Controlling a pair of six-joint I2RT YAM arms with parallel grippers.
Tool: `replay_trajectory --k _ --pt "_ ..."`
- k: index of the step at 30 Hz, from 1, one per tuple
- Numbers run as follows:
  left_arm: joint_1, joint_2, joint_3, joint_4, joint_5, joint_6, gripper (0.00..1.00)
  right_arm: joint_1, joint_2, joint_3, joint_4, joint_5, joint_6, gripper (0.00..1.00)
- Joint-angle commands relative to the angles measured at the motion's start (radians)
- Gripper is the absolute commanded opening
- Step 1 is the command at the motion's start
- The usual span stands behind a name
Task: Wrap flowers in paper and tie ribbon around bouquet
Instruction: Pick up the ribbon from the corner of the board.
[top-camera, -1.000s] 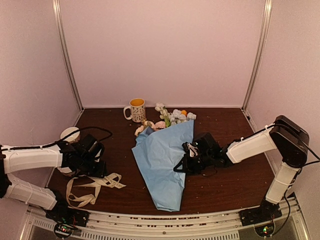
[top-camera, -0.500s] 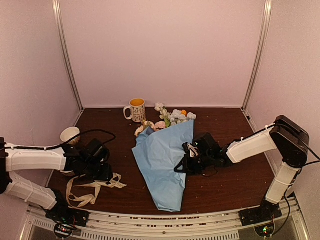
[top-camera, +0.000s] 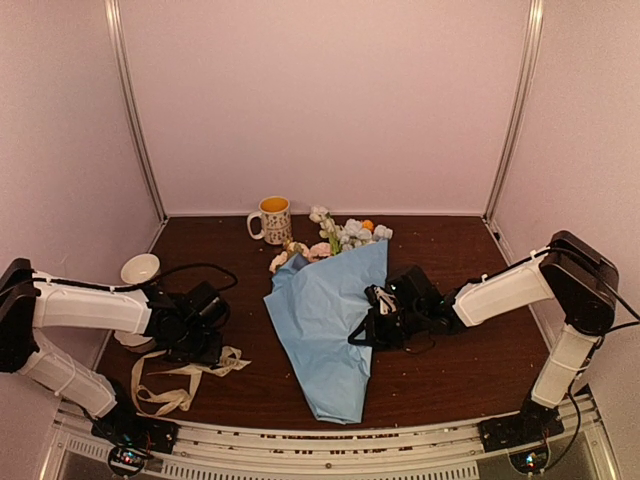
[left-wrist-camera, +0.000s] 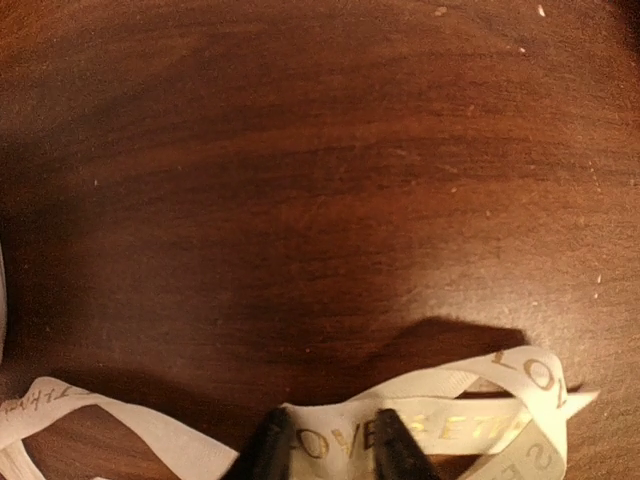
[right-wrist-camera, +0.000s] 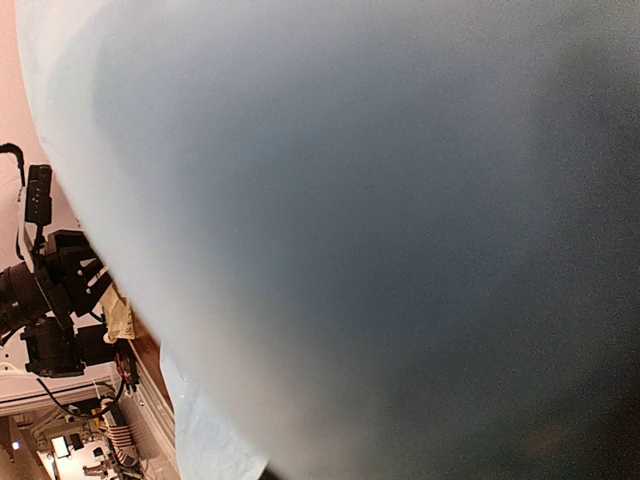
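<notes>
Blue paper (top-camera: 322, 350) forms cone round flowers (top-camera: 345, 233); bouquet (top-camera: 330, 300) lies mid-desk, blooms toward back, tip toward near edge. Right jaws closed, against paper's right edge; right wrist view mostly blue, so cannot tell whether sheet is pinched. Cream ribbon (left-wrist-camera: 450, 425) lies in loose loops on desk (top-camera: 450, 370) at front left, apart from bouquet. Left jaws narrowly parted, fingertips (left-wrist-camera: 268, 450) straddling lettered band. Mug (top-camera: 273, 218) just behind blooms; white bowl (top-camera: 140, 268) at left edge.
</notes>
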Motion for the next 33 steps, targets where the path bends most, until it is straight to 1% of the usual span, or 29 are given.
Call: replay_trajectory --k 1,3,5,7,12,19,20,24,27,29,31,33 --pt "-0.007 -0.013 -0.003 -0.005 0.013 0.016 0.21 0.009 -0.015 0.001 -0.01 0.005 -0.009 0.0" --pt "-0.007 -0.034 -0.01 -0.014 0.002 0.016 0.08 0.009 -0.016 0.002 -0.011 0.006 -0.009 0.0" --pt "-0.007 -0.057 0.0 -0.034 -0.021 0.02 0.03 0.009 -0.016 0.001 -0.01 0.007 -0.01 0.0" --pt "-0.007 -0.082 0.018 -0.048 -0.041 0.035 0.0 0.009 -0.015 0.002 -0.011 0.007 -0.009 0.0" --pt "-0.007 -0.119 0.056 -0.06 -0.083 0.086 0.01 0.009 -0.016 -0.001 -0.012 0.008 -0.007 0.0" --pt "-0.007 -0.127 0.121 -0.091 -0.175 0.167 0.0 0.009 -0.021 -0.003 -0.02 0.011 -0.013 0.0" --pt "-0.007 -0.131 0.14 -0.105 -0.206 0.18 0.0 0.009 -0.02 -0.002 -0.021 0.011 -0.012 0.0" --pt "0.003 -0.167 0.297 -0.203 -0.393 0.274 0.0 0.008 -0.015 0.0 -0.022 0.009 -0.013 0.0" --pt "0.048 -0.221 0.45 -0.257 -0.524 0.353 0.0 0.009 -0.011 0.003 -0.023 0.008 -0.013 0.0" --pt "0.066 -0.269 0.54 -0.251 -0.608 0.412 0.0 0.009 -0.011 0.003 -0.024 0.008 -0.014 0.0" --pt "0.066 -0.31 0.606 -0.197 -0.684 0.509 0.0 0.009 -0.013 0.002 -0.025 0.009 -0.013 0.0" --pt "0.067 -0.336 0.676 -0.152 -0.719 0.599 0.0 0.009 -0.014 0.001 -0.025 0.009 -0.013 0.0"
